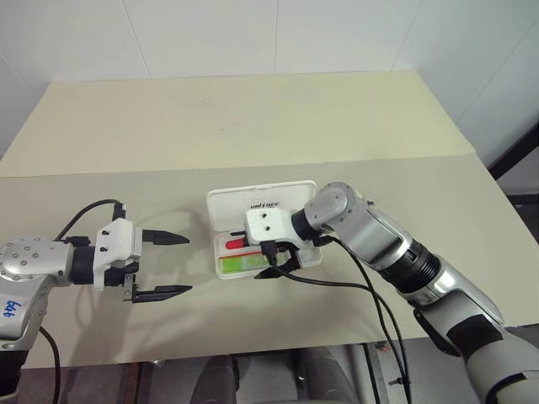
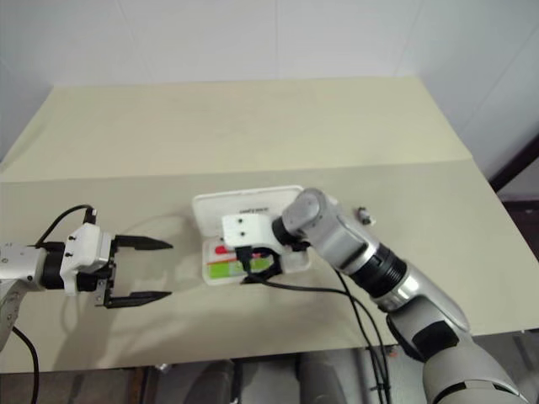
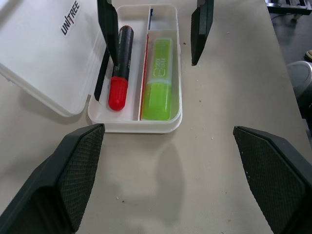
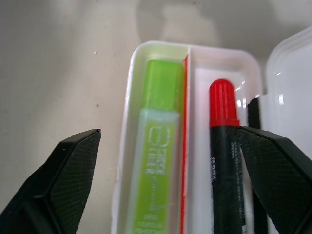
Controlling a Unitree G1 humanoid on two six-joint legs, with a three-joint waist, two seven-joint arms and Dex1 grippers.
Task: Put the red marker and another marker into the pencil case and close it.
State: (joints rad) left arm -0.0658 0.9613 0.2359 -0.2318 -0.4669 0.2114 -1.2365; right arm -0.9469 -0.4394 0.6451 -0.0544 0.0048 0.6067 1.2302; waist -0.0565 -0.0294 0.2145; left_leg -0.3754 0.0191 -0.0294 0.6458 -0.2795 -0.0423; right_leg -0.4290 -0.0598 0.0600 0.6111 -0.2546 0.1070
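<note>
step: both markers are in, lid not shut yet | red marker (image 3: 120, 68) and green highlighter (image 3: 159, 80) lie side by side in the pencil case (image 3: 131, 126) | right gripper (image 1: 282, 263) open over it, holding nothing | left gripper (image 1: 162, 265) open, well apart | next: push the lid (image 3: 44, 53) down

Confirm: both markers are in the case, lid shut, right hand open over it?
Not quite: the lid is open, lying flat beside the case, as the left wrist view shows. The red marker and green marker are inside, and the right hand is open over it.
</note>
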